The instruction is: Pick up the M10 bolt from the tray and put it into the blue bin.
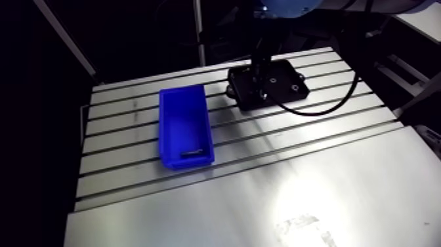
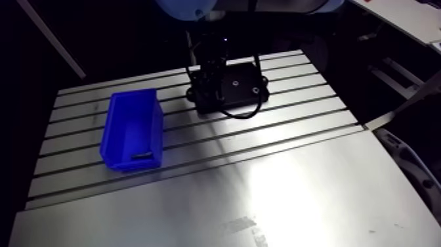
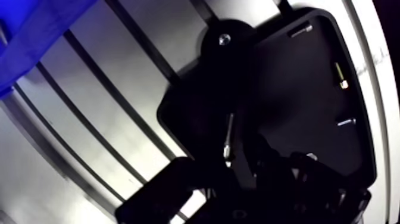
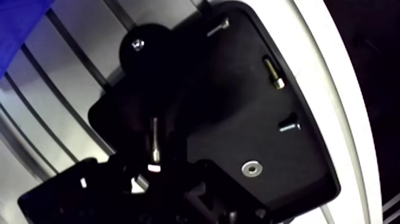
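Presently, gripper: low over the tray; my fingers stand apart and nothing is clamped.
Bolt: lies flat in the tray, pointing away from me. I take this longest piece for the M10.
Risk, off-centre grip: only the bolt's near end is between my fingertips. Closing here may catch it by the end alone, and it could tilt and drop.
Risk, wrong piece: brass screw, short screw, corner screw, washer and another ring share the tray. A shifted approach could take one of them.
Risk, carry: the bin stands apart from the tray across the slotted table. A weak hold could let the bolt fall onto the table, where it may roll into a slot.
Tray contents: bolt, three screws, washer and another ring, all loose and none touching.
Bin contents: one small dark thing by the near wall, which I cannot identify; otherwise bare.
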